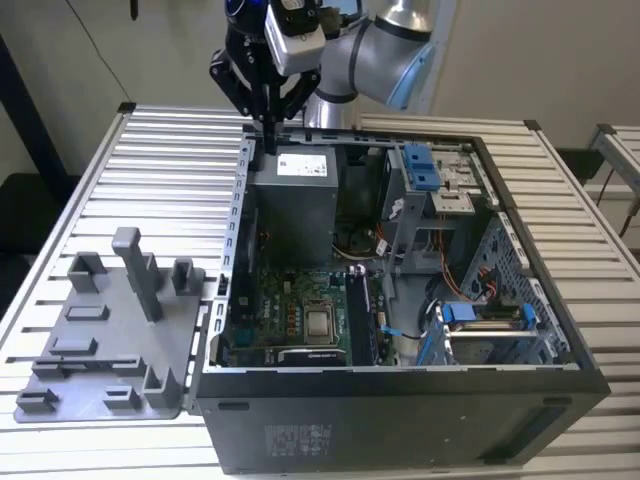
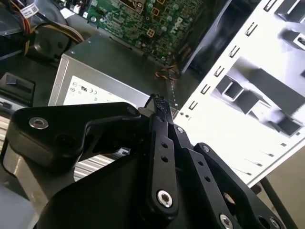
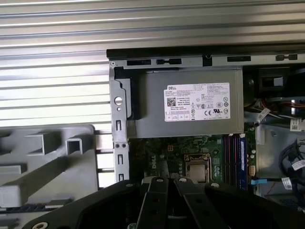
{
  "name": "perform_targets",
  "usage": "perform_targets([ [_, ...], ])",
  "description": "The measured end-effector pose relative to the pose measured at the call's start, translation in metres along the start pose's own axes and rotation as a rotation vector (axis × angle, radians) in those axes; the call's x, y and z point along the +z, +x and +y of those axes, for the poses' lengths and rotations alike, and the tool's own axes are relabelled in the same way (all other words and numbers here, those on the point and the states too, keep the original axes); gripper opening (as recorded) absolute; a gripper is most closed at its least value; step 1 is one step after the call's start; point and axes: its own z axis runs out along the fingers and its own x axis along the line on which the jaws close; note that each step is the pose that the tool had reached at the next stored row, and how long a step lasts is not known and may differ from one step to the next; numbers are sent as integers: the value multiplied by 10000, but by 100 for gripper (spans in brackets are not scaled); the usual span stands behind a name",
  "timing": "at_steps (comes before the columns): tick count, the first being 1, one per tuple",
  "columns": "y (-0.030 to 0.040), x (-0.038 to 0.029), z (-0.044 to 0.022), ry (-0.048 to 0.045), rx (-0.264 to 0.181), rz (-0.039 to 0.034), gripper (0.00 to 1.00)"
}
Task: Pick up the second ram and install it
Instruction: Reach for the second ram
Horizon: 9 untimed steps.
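My gripper (image 1: 268, 142) hangs over the back corner of the open computer case (image 1: 400, 400), on the exterior view's left, just above the grey power supply (image 1: 295, 200). Its black fingers (image 2: 158, 102) are pressed together in both wrist views, with nothing visible between them. The second ram is not distinguishable as a loose stick. Long dark memory slots (image 3: 234, 160) run beside the silver processor (image 3: 197, 169) on the green board. A stick sits in one of them.
A grey plastic tray (image 1: 100, 370) with upright posts lies on the slatted metal table (image 1: 170, 170) at the exterior view's left of the case. Blue drive brackets (image 1: 480, 320) and cables fill the case's other half. The case walls stand up around the board.
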Motion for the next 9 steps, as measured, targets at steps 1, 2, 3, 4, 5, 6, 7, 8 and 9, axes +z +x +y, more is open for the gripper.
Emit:
perform_targets([
  [1,12,0,-1,0,0,0,11],
  [2,25,0,-2,0,0,0,11],
  [3,37,1,-2,-1,1,0,11],
  [4,49,0,-3,0,1,0,11],
  [5,60,0,-4,0,0,0,11],
  [6,71,0,-5,0,1,0,11],
  [7,82,0,-6,1,1,0,11],
  [8,92,0,-6,0,0,0,11],
  [9,103,0,-7,0,1,0,11],
])
